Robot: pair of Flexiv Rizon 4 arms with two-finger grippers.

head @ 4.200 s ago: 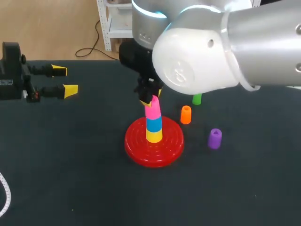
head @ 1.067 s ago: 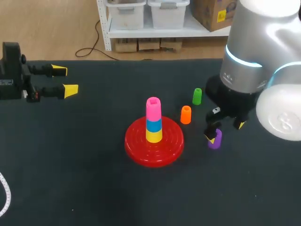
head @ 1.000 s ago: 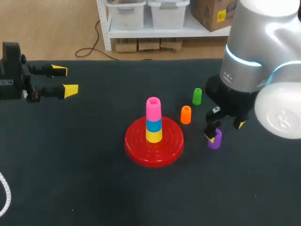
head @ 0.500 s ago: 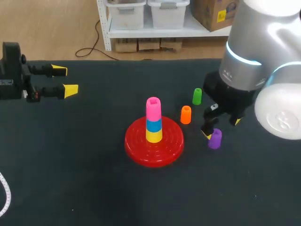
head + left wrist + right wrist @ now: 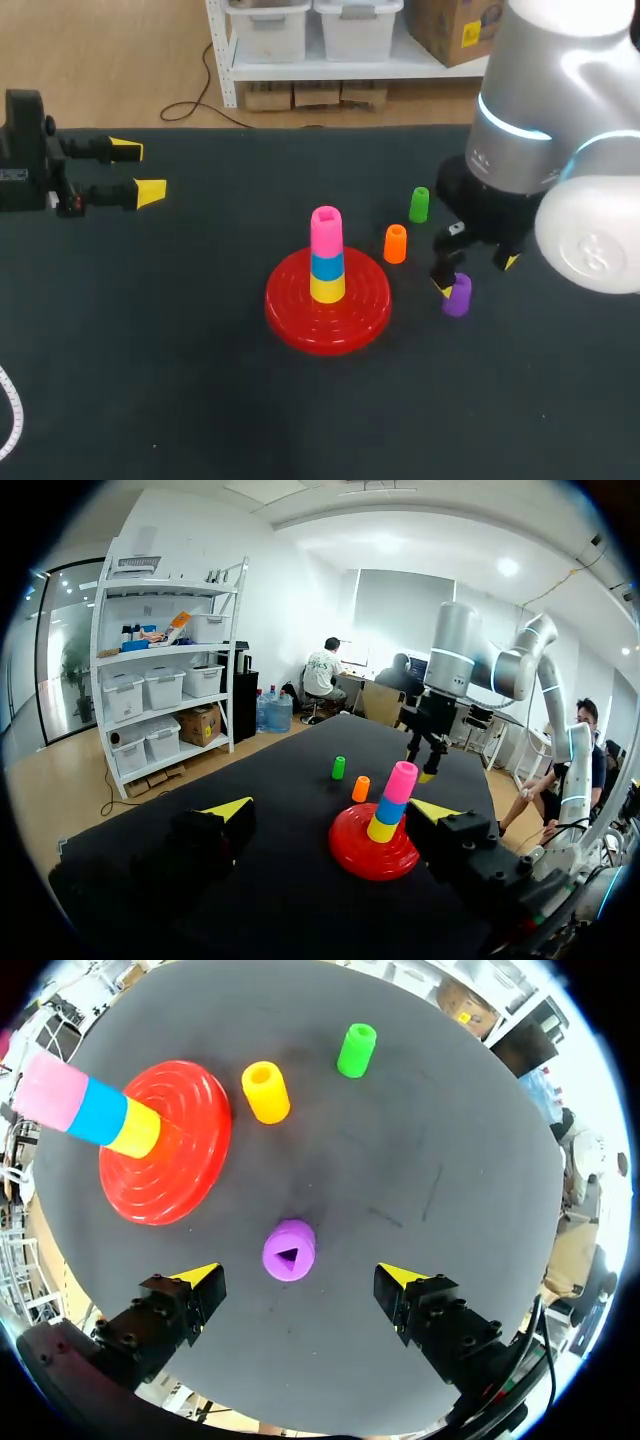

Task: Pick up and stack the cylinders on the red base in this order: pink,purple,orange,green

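With the pink cylinder (image 5: 325, 230) capping the stack on the red base (image 5: 300, 325) mid-table, the right gripper (image 5: 300, 1280) hangs open above the upright purple cylinder (image 5: 289, 1250) nearer the right edge, likely needing to drop and close; the left gripper (image 5: 138, 170) sits open and empty by the left edge.

The table (image 5: 150, 380) has a dark, matt covering, perhaps cloth or a rubber mat; I cannot tell which. The red base (image 5: 300, 322) is glossy plastic, moulded in ridged rings that catch the light. The pink cylinder (image 5: 325, 231), purple cylinder (image 5: 458, 298), orange cylinder (image 5: 396, 243) and green cylinder (image 5: 419, 204) look like smooth plastic with a duller sheen. My right arm (image 5: 560, 110) has a smooth, shiny silver-grey shell. My right gripper (image 5: 476, 275) is matt black, its tips (image 5: 200, 1277) a flat yellow.
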